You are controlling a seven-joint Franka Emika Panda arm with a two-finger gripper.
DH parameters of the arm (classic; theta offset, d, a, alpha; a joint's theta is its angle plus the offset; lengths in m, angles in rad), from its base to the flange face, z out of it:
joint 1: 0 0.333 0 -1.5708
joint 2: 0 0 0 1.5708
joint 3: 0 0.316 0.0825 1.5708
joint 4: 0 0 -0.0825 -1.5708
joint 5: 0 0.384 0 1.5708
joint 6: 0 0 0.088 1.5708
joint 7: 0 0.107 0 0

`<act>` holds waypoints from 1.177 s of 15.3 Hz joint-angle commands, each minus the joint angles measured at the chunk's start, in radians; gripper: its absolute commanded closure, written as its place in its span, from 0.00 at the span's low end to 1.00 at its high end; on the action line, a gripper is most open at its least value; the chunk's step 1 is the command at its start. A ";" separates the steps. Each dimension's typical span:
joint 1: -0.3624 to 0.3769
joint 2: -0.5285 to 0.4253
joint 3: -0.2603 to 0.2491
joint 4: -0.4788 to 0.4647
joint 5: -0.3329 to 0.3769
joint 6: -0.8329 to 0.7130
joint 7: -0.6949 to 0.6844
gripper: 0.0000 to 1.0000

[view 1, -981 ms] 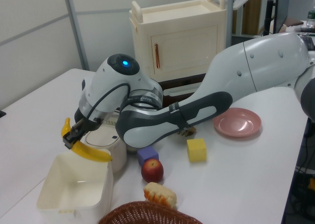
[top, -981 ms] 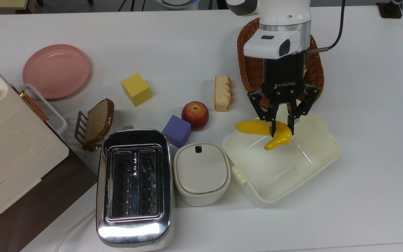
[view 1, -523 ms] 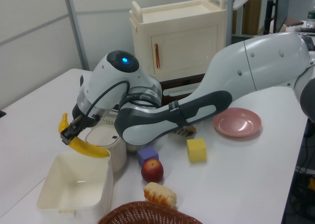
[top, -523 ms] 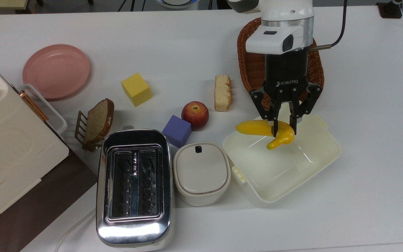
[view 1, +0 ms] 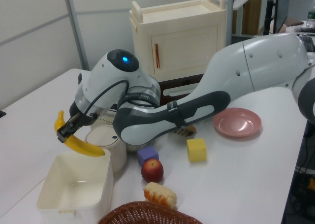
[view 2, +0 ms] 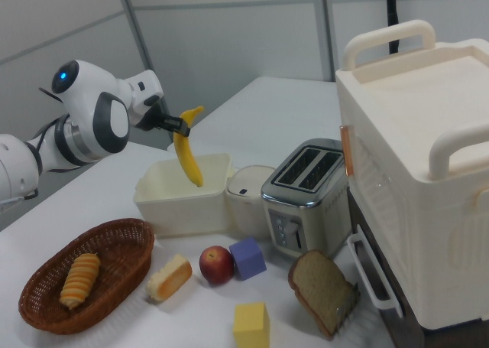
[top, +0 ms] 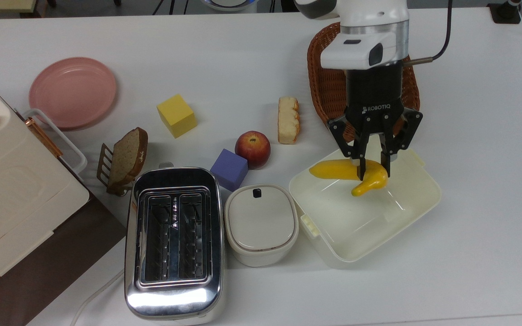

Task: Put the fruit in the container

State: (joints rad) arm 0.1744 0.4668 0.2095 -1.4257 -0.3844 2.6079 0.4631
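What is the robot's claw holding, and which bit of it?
The gripper holds the banana, pinched at its bend, nearer one end, in the air over the tub.

This looks like a robotics lab dressed as a kitchen: a plain white counter (top: 243, 50) carries a chrome toaster (top: 173, 242), a pink plate (top: 73, 92), a toy-like cream cabinet (view 2: 416, 180) and coloured foam blocks (top: 176, 115), with grey partition panels (view 2: 229, 42) behind and cables trailing off the counter's edge.
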 commanded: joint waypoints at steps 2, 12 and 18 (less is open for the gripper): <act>0.017 0.047 -0.015 0.014 -0.063 0.060 0.040 0.97; 0.027 0.053 -0.007 -0.018 -0.177 0.069 0.035 0.00; 0.023 0.050 -0.007 -0.025 -0.225 0.067 0.089 0.00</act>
State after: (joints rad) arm 0.1909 0.5346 0.2113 -1.4317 -0.5860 2.6657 0.5143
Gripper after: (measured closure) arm 0.035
